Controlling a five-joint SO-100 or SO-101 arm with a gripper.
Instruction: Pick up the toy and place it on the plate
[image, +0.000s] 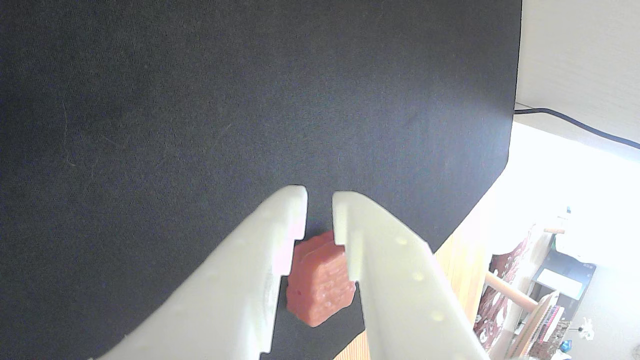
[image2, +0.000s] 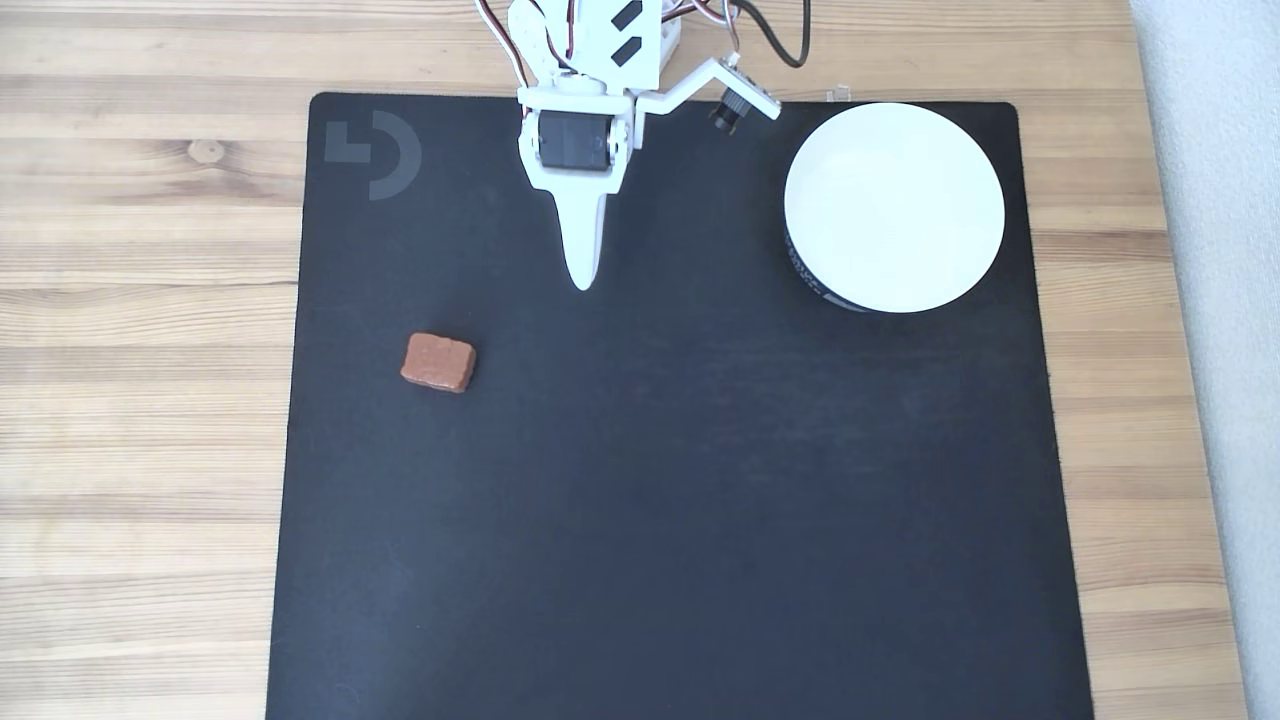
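The toy (image2: 437, 362), a small reddish-brown block, lies flat on the black mat (image2: 680, 480) towards its left side in the fixed view. My gripper (image2: 583, 280) hangs above the mat's upper middle, well up and to the right of the toy and apart from it. In the wrist view the white fingers (image: 270, 240) stand only a narrow gap apart at the gripper's (image: 320, 195) tips, and the toy (image: 320, 285) shows on the mat through that gap, with nothing gripped. The white plate (image2: 894, 206) sits at the mat's upper right corner with nothing in it.
The mat lies on a light wooden table (image2: 150, 400). Arm base and cables (image2: 780, 40) crowd the top edge. In the wrist view the mat's edge (image: 507, 160) runs past the toy, with a black cable (image: 575, 122) and room furniture beyond.
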